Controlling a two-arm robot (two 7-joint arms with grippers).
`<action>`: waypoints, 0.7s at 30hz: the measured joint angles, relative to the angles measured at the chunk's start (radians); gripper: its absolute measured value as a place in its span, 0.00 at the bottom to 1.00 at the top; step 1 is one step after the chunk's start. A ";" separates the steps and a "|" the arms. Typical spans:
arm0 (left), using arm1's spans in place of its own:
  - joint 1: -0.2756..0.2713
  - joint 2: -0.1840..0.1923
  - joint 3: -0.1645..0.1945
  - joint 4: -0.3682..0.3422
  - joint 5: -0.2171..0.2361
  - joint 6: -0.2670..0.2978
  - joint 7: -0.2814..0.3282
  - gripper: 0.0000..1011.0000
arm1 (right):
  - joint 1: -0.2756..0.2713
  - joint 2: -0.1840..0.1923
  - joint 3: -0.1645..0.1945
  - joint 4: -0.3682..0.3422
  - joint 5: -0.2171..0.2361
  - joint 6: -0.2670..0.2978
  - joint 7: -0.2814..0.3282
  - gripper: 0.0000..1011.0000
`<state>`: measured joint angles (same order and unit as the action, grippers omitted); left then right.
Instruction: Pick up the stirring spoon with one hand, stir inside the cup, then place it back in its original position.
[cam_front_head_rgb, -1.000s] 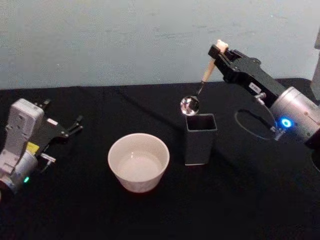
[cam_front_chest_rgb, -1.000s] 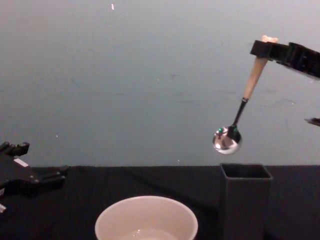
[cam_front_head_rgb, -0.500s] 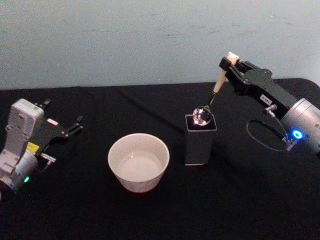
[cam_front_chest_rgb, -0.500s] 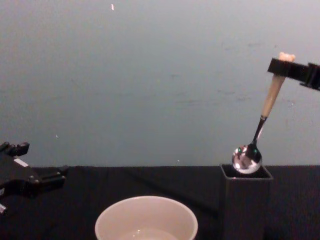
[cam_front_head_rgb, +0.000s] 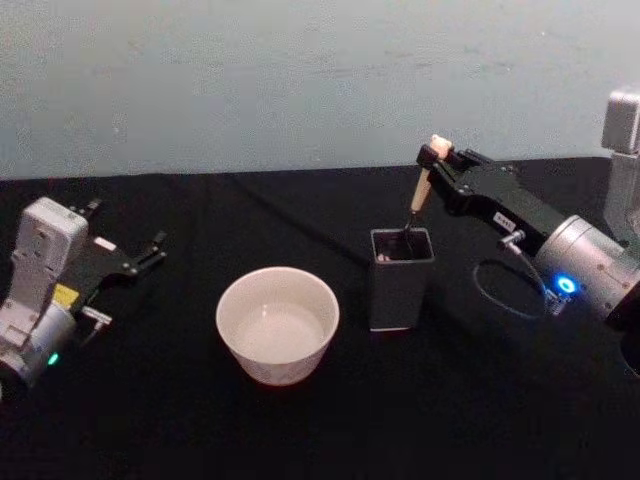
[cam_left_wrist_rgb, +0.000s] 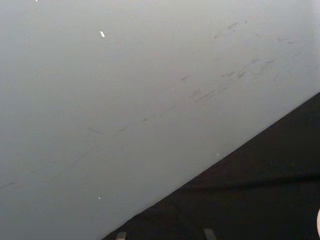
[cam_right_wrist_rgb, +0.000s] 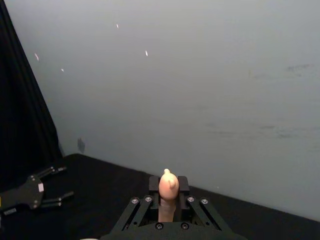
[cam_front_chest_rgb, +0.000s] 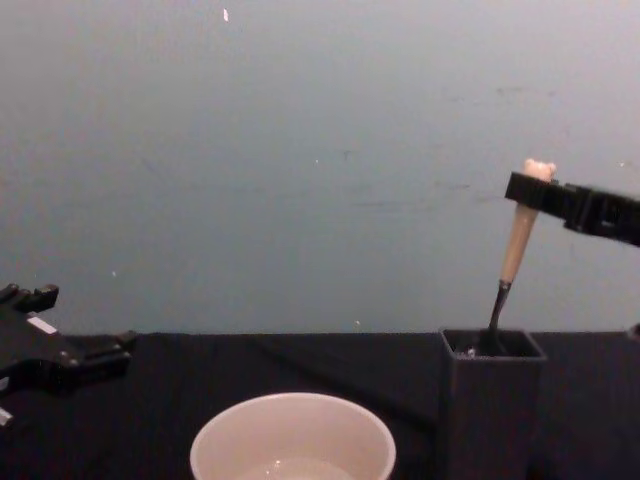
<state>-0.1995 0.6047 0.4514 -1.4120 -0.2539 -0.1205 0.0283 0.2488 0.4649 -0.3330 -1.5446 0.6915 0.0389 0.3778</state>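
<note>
**A:** Which step is in hand?

**B:** The last one, by my reading: putting it back. Right of centre in the head view, the right gripper is clamped on the cream handle of the stirring spoon, just under the little bear head. The metal bowl is down inside the square mouth of the dark holder, hidden below its rim. The handle leans up and to the right in the chest view. I cannot tell whether the bowl touches the bottom.

**A:** So what does the next move call for?

**B:** Probably lowering the spoon further into the holder before parting the fingers. Then the gripper should draw back up and to the right without catching the bear head.

**A:** How tight is it?

**B:** The holder's mouth is narrow and the neck sits near one wall, so a sideways tug could tip the holder. The cup stands near the holder's left, apart from it, with bare black table between them. Above and to the right of the holder there is open room against the pale wall.

**A:** And the other arm?

**B:** The left gripper is parked at the left edge, its fingers spread and holding nothing, well apart from the cup.
</note>
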 joint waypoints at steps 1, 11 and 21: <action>0.000 0.000 0.000 0.000 0.000 0.000 0.000 0.99 | 0.001 -0.003 -0.003 0.006 -0.005 0.003 -0.001 0.21; 0.000 0.000 0.000 0.000 0.000 0.000 0.000 0.99 | -0.004 -0.018 -0.014 0.035 -0.026 0.034 -0.012 0.21; 0.000 0.000 0.000 0.000 0.000 0.000 0.000 0.99 | -0.008 -0.034 -0.014 0.064 -0.041 0.053 -0.023 0.21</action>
<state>-0.1995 0.6047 0.4514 -1.4120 -0.2539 -0.1205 0.0283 0.2413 0.4308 -0.3473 -1.4805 0.6506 0.0923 0.3550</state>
